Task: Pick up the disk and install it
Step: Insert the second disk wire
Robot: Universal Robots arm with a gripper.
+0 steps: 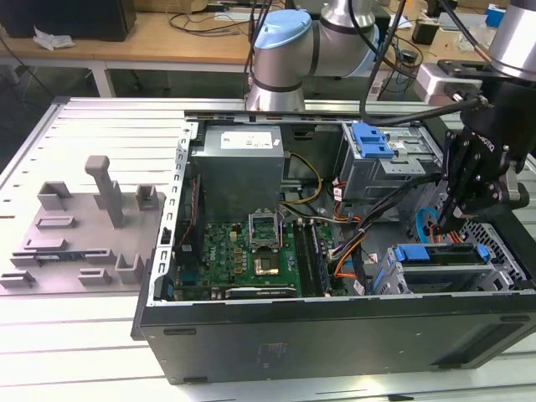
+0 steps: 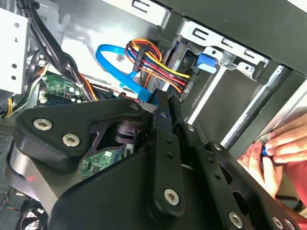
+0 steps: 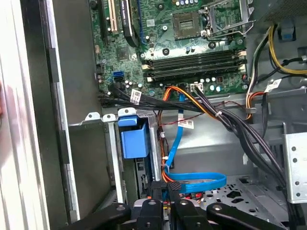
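Pincer: the black gripper (image 1: pixel 444 222) hangs inside the open computer case (image 1: pixel 335 352), off the motherboard (image 1: pixel 243 251) on the exterior view's right, its tip down among loose cables. It is nearly shut; whether it is clenching or releasing, I cannot tell.
Disk: the disk (image 1: pixel 440 256) sits edge-up in a grey metal bay (image 1: pixel 394 280), beyond the motherboard toward the exterior view's right and in the near corner of the case. Its blue carrier rail shows along its upper edge.
Pincer and disk: the gripper's tip is just beside the disk's bay, on the side facing away from the motherboard's near edge. No contact with the disk is visible.
Done so far: by my reading, the disk is already slotted into its bay, so the pick-up and most of the seating look finished.
Left to do: the blue data cable (image 3: pixel 192 182) and the bundle of coloured power wires (image 2: pixel 158 62) lie loose close to the gripper's tip. Whether they are plugged into the disk, I cannot tell.
Exterior view adds: the whole case on the slatted table (image 1: pixel 100 142), the arm's grey and blue joint (image 1: pixel 280 59) behind it, and a second blue latch (image 1: pixel 370 141) on the cage past the motherboard's far corner.
First wrist view adds: the carrier's blue end tab (image 3: pixel 134 139) seated in the bay, with the motherboard's memory slots (image 3: pixel 192 62) beyond.
Second wrist view adds: a person's hand (image 2: pixel 283 143) outside the case wall, away from the motherboard, pinching something small and blue.
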